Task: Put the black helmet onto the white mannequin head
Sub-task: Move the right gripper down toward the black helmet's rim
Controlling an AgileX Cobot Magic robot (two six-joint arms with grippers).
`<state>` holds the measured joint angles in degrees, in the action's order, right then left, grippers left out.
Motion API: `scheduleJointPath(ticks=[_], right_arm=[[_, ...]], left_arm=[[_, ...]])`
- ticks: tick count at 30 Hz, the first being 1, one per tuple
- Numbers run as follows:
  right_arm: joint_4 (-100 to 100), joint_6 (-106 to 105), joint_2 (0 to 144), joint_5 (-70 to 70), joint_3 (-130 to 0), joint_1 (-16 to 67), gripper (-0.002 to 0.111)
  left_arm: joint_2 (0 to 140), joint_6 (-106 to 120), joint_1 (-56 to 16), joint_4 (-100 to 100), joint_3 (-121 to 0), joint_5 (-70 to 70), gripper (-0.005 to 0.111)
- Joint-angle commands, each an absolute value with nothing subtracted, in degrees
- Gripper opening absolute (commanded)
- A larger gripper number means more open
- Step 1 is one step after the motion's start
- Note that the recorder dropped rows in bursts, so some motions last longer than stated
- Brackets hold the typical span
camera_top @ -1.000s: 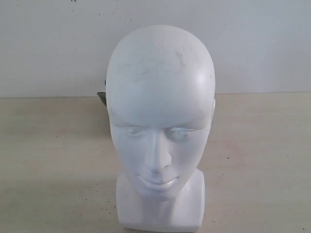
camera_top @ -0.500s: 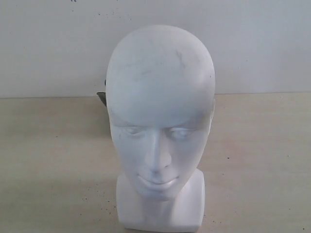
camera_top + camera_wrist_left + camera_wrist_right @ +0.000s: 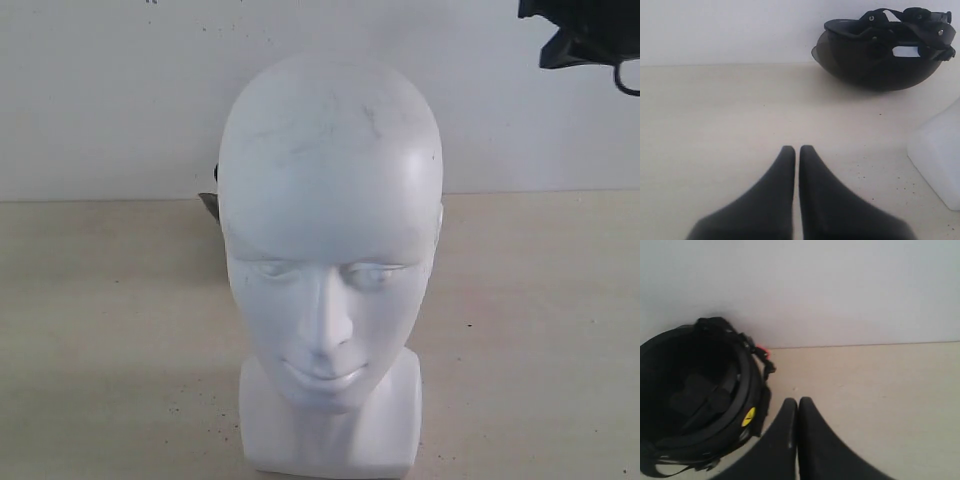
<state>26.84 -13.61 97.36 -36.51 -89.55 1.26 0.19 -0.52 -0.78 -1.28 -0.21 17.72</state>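
Both end effectors are clenched and empty: the left end effector (image 3: 796, 149) and the right end effector (image 3: 797, 401) each show their fingers pressed tip to tip over bare surface (image 3: 715, 125). The black helmet (image 3: 882, 50) lies crown down on the surface near the wall, its opening turned up and its straps (image 3: 920, 20) draped over the rim. It sits behind the white mannequin head (image 3: 330, 230); from the exterior view only a dark sliver shows beside the head. The head stands upright on its blocky base and is bare.

The step in hand looks like the approach to pick up the helmet. To do it well, the jaws should part before they reach the shell, and each should likely take the rim on opposite sides, clear of the loose straps and the red clip (image 3: 762, 351). Once lifted, the helmet needs turning over so the opening faces down and the visor (image 3: 822, 52) sits over the face. Lower it straight; a sideways push could tip the head.
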Motion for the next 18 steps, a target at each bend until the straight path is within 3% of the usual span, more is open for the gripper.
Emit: scheduleJointPath(ticks=[1,6,8,13,15,18], right_arm=[[33.09,-16.57,105.25,-45.01,-98.5,1.13,0.0],[38.62,-21.62,111.74,-49.2,-101.33,1.13,0.005],[42.69,-24.92,113.33,-50.56,-101.33,1.28,0.014],[45.5,-25.94,116.6,-47.0,-101.33,4.34,0.055],[45.36,-25.94,117.24,-43.89,-101.33,6.34,0.063],[45.07,-24.55,118.18,-36.16,-101.33,9.31,0.064]], left_arm=[[0.0,-0.44,-0.73,-1.69,0.0,17.6,0.004],[0.0,-0.44,-0.73,-1.69,0.0,17.6,0.004],[0.0,-0.44,-0.73,-1.69,0.0,17.6,0.004],[0.0,-0.44,-0.73,-1.69,0.0,17.6,0.004],[0.0,-0.44,-0.73,-1.69,0.0,17.6,0.004],[0.0,-0.44,-0.73,-1.69,0.0,17.6,0.004]])
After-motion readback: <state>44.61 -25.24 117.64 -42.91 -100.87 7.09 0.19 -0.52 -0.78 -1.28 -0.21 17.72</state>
